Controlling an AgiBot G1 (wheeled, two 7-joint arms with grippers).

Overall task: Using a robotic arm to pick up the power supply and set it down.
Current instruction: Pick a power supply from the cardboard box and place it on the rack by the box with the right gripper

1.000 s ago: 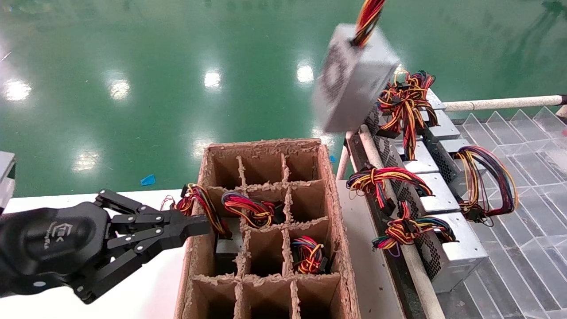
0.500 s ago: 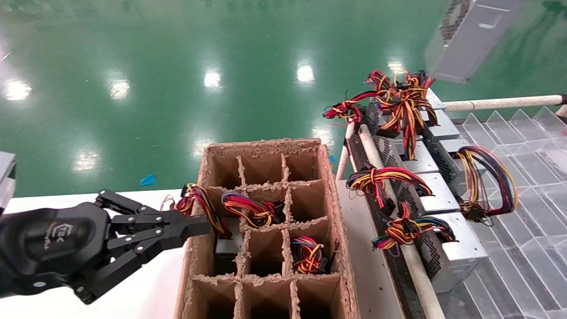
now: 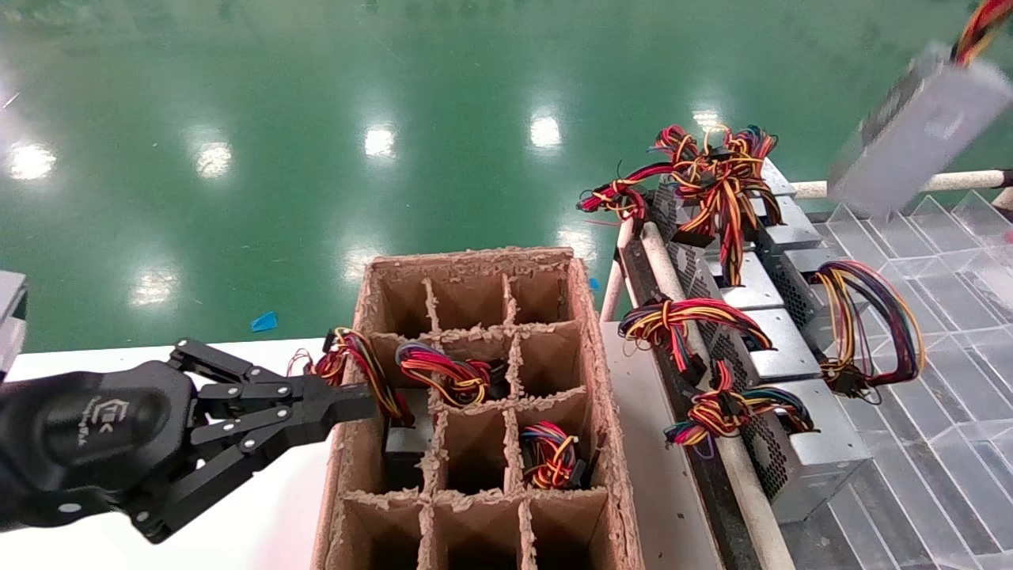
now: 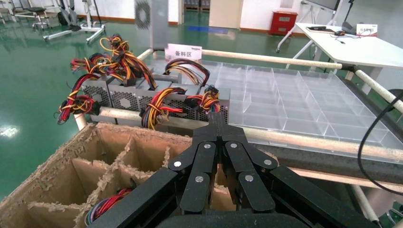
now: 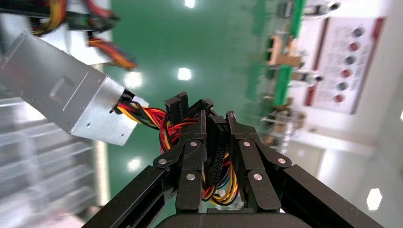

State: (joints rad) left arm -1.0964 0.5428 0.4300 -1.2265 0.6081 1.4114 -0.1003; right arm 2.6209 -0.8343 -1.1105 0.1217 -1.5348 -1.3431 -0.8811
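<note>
The power supply (image 3: pixel 910 142), a silver-grey metal box, hangs tilted in the air at the far right, above the clear tray. Its red, orange, yellow and black wires (image 3: pixel 977 28) run up out of the head view. In the right wrist view my right gripper (image 5: pixel 216 116) is shut on that wire bundle and its black plug (image 5: pixel 216 156), and the box (image 5: pixel 62 90) dangles beyond the fingers. The right gripper itself is outside the head view. My left gripper (image 3: pixel 360 400) (image 4: pixel 217 116) is shut with nothing in it, parked at the left rim of the cardboard box.
A divided cardboard box (image 3: pixel 475 257) stands in the middle, with wired units in some cells. A row of grey power supplies (image 3: pixel 760 317) with coloured wire loops leans on a rail to the right. Further right is a clear compartment tray (image 3: pixel 950 332). A white table (image 3: pixel 79 360) lies below the left arm.
The held power supply has swung from above the box's far end to the right, then come down over the clear tray. The left arm has not moved.
</note>
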